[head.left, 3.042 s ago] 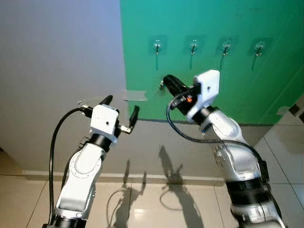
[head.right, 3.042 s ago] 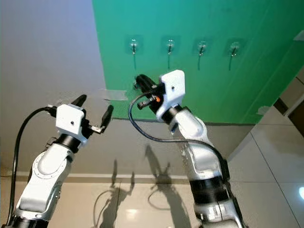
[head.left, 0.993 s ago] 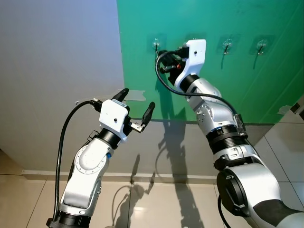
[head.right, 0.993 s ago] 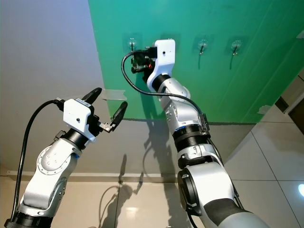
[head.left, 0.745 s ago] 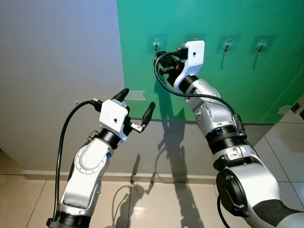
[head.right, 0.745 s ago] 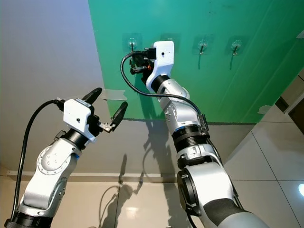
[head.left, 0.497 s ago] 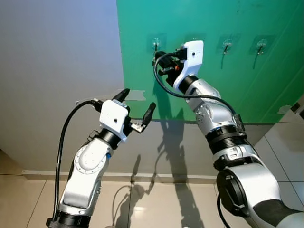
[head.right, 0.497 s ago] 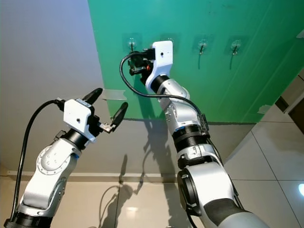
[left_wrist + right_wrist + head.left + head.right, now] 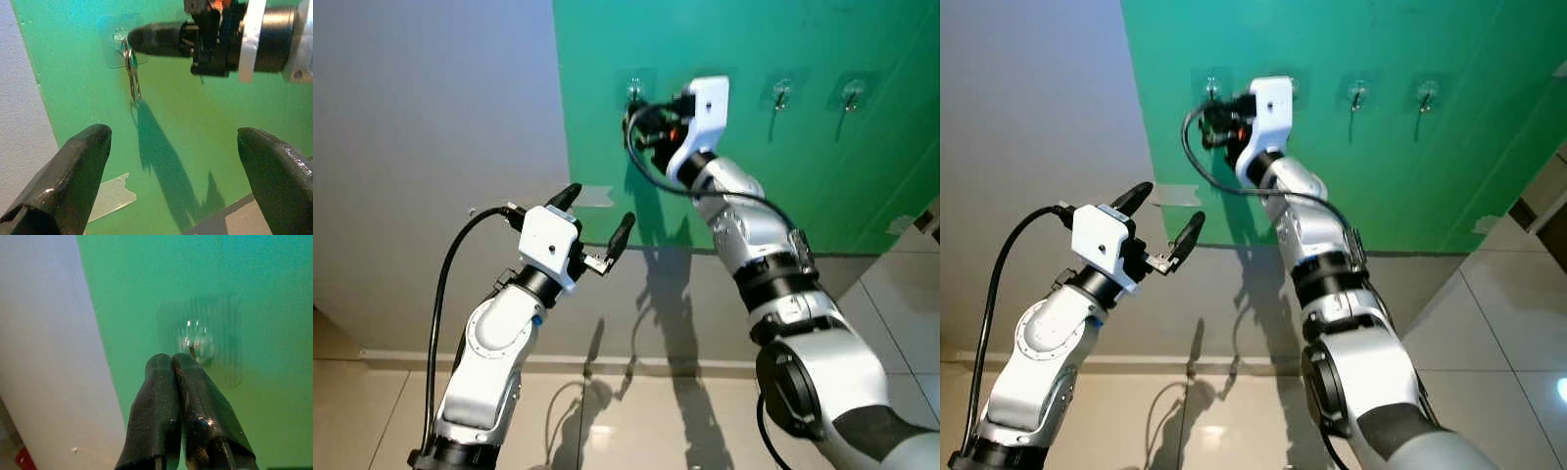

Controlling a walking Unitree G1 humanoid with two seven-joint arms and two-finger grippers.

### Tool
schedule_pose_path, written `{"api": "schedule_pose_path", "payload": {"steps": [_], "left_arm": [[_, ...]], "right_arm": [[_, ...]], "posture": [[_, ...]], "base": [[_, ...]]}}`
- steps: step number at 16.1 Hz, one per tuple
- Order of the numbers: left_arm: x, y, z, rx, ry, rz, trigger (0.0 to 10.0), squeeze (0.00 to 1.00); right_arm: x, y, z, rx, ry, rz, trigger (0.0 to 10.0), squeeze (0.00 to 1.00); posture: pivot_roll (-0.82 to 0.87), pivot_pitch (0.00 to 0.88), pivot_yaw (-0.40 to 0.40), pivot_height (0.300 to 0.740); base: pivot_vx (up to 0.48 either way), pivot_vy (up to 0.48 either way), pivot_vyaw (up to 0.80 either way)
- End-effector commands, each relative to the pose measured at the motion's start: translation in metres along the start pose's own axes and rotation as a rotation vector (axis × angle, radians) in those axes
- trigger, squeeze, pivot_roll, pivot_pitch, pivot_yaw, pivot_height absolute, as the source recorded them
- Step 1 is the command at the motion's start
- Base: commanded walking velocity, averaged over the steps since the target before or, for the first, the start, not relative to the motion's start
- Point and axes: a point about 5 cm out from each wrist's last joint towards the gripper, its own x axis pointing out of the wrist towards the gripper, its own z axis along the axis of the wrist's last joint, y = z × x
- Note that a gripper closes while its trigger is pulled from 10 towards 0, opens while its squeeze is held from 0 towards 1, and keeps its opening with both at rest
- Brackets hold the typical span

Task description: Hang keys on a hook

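Nearest, the left claw (image 9: 590, 227) waits spread wide and empty, well below the hooks. Farther off, the right claw (image 9: 134, 40) is pinched shut on the keys (image 9: 132, 73) at the leftmost hook (image 9: 194, 340) on the green wall (image 9: 754, 176). They look looped on, so only release seems left, though the exact seating is hard to make out.

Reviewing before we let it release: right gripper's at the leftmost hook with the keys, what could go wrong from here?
1. The right gripper is shut on the key ring right at the leftmost hook. I cannot tell if the ring is fully over the hook; releasing now may drop the keys.
2. The hook sits on a clear stick-on pad; pushing or tugging could peel it from the green panel.
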Motion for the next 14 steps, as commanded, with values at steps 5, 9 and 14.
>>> {"api": "schedule_pose_path", "payload": {"steps": [5,9,14], "left_arm": [[-0.005,-0.002,0.003,-0.002,-0.001,-0.015,10.0,0.0],[0.0,-0.004,0.002,-0.002,0.004,-0.024,10.0,0.0],[0.003,-0.004,0.001,-0.003,0.011,-0.028,10.0,0.0]], "right_arm": [[0.003,-0.005,0.006,0.02,-0.028,-0.058,10.0,0.0],[0.002,-0.014,-0.004,0.006,0.04,-0.127,10.0,0.0],[0.0,-0.014,-0.019,-0.024,0.131,-0.135,10.0,0.0]], "posture": [[-0.03,0.0,-0.01,0.74],[-0.03,0.0,-0.008,0.74],[-0.03,0.0,-0.009,0.74]], "base": [[0.0,0.0,0.0],[0.0,0.0,0.0],[0.0,0.0,0.0]]}}
